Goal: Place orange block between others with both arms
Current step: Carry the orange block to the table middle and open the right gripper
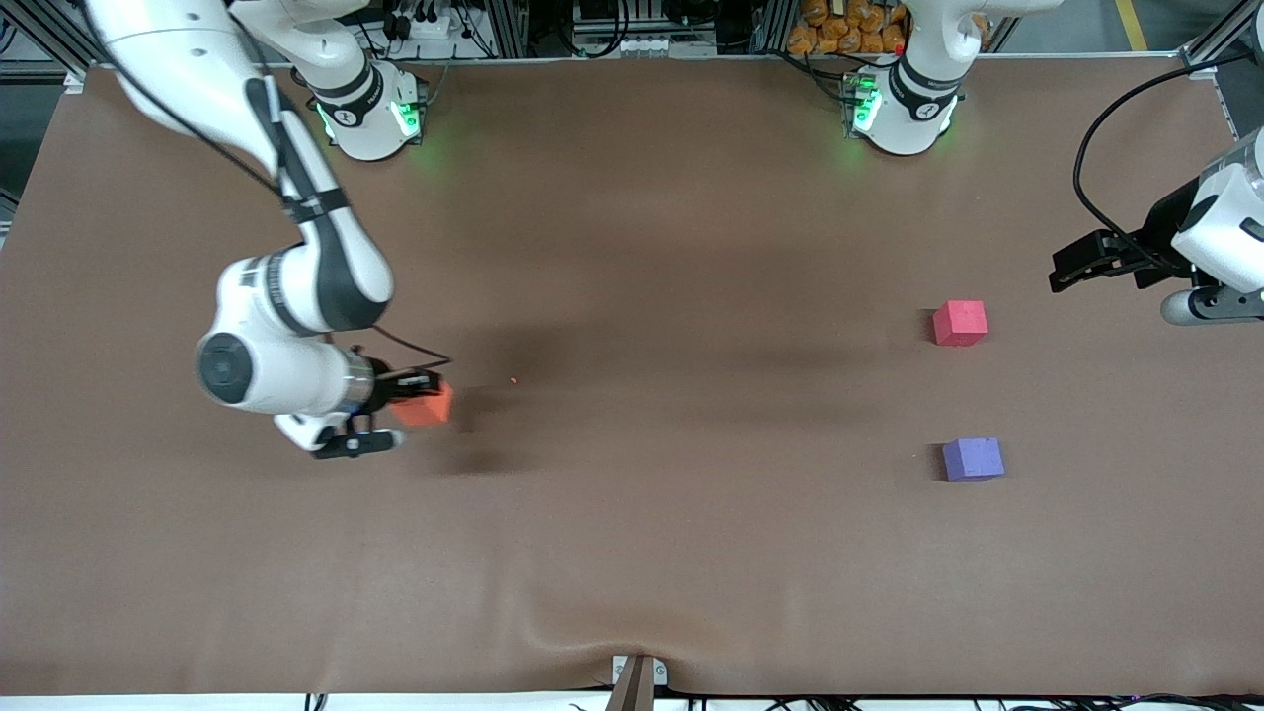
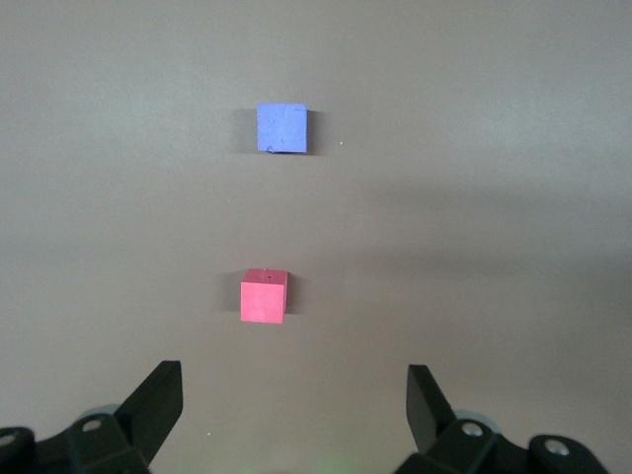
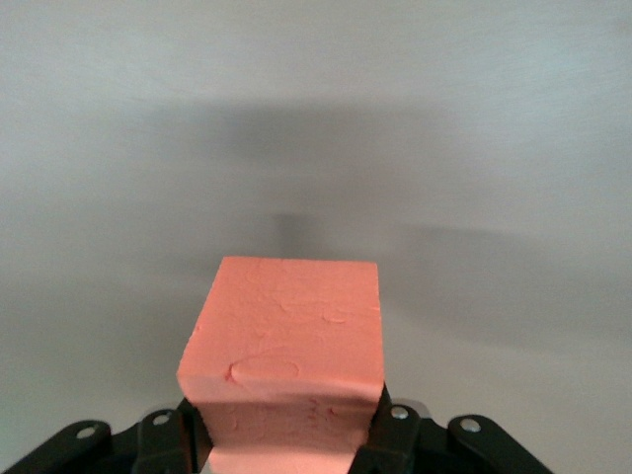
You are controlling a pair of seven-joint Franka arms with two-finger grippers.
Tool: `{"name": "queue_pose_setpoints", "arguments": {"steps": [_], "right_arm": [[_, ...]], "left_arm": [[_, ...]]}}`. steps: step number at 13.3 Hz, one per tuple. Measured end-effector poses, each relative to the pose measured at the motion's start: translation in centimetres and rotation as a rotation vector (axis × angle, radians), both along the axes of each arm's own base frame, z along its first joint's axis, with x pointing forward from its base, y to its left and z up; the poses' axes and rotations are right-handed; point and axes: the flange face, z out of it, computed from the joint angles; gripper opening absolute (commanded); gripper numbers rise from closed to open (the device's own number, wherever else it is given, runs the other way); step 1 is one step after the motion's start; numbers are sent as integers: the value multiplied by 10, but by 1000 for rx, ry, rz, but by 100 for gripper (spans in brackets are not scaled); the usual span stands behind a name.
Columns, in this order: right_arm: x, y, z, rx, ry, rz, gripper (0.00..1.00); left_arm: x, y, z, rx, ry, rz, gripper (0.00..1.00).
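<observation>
The orange block (image 1: pixel 427 406) (image 3: pixel 286 346) sits between the fingers of my right gripper (image 1: pixel 415 395), which is shut on it low over the table toward the right arm's end. The pinkish-red cube (image 1: pixel 960 323) (image 2: pixel 264 295) and the purple cube (image 1: pixel 973 459) (image 2: pixel 281 128) rest on the brown table toward the left arm's end, the purple one nearer the front camera. My left gripper (image 1: pixel 1071 269) (image 2: pixel 294 395) hangs open and holds nothing, above the table's end beside the pinkish-red cube.
The brown table cover (image 1: pixel 632 553) has a slight wrinkle near its front edge. Both green-lit arm bases (image 1: pixel 370 114) (image 1: pixel 901 109) stand along the table's back edge. A clamp (image 1: pixel 637 676) sits at the front edge.
</observation>
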Motion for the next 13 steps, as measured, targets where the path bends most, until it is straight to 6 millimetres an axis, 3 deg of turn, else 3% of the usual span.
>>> {"name": "queue_pose_setpoints", "arguments": {"steps": [3,5,7,13], "right_arm": [[-18,101,-12,-44,45,-126,0],[-38,154,-28,-73,63,-173,0],[-46,179,-38,-76,55,-197,0],[-71,222,-70,-54,46,-174,0]], "left_arm": [[1,0,-1,0,0,0,100],[1,0,-1,0,-1,0,100],[1,0,-1,0,-1,1,100],[1,3,0,0,-2,5,100]]}}
